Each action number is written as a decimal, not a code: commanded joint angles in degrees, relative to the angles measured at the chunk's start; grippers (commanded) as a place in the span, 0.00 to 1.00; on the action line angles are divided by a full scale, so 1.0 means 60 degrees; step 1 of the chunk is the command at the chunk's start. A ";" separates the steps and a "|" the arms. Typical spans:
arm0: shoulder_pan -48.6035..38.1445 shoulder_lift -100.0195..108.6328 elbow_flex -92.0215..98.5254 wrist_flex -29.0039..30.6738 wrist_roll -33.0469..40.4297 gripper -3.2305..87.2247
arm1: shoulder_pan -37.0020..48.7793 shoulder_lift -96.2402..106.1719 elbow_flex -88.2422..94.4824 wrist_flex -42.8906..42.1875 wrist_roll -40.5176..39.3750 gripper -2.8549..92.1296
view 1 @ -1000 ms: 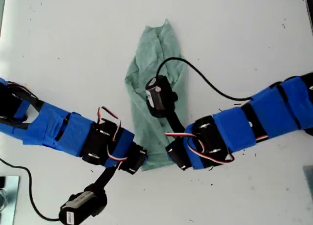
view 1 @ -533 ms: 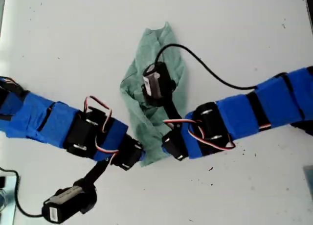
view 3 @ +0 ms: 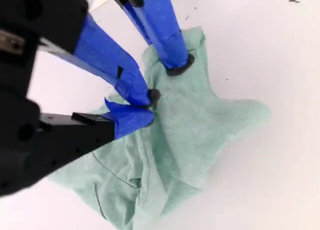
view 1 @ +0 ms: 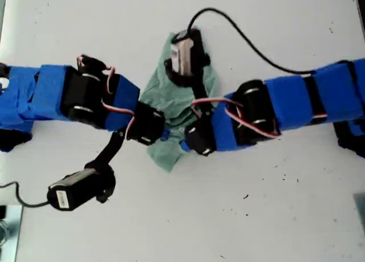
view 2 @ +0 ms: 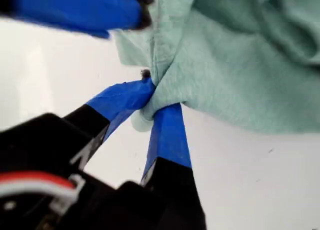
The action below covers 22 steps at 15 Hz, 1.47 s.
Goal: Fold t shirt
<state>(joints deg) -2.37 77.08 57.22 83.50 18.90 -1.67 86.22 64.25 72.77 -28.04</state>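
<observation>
Both tools [view 2: 152, 97] [view 3: 142, 107] clamp the t shirt [view 1: 171, 99] — bunched.

Flat white matte table surface [view 1: 285, 216] fills the exterior view, marked with small dark specks. Lighting even and diffuse. No walls or windows visible.

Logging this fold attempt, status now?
My first gripper and my second gripper: jaws pinched on the t shirt. Shirt bunched on table. Nothing blocking.

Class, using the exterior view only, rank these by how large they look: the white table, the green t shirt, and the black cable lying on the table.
1. Table, largest.
2. T shirt, partly hidden by arms.
3. Cable, long but thinnest.
</observation>
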 commanded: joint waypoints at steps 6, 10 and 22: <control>0.0117 0.1289 0.0322 0.0718 -0.0220 0.03 | 0.0454 0.1875 0.0981 0.0015 -0.0029 0.04; 0.2446 0.1040 0.0278 0.0513 -0.2285 0.03 | -0.1084 0.1890 0.1699 -0.0879 0.1055 0.04; 0.2725 -0.3003 -0.0337 -0.1421 -0.2725 0.37 | -0.2124 0.1934 0.4541 -0.4248 0.2021 0.04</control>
<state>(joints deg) 13.71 62.31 58.36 76.73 2.11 -14.59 92.46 93.52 47.81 -14.94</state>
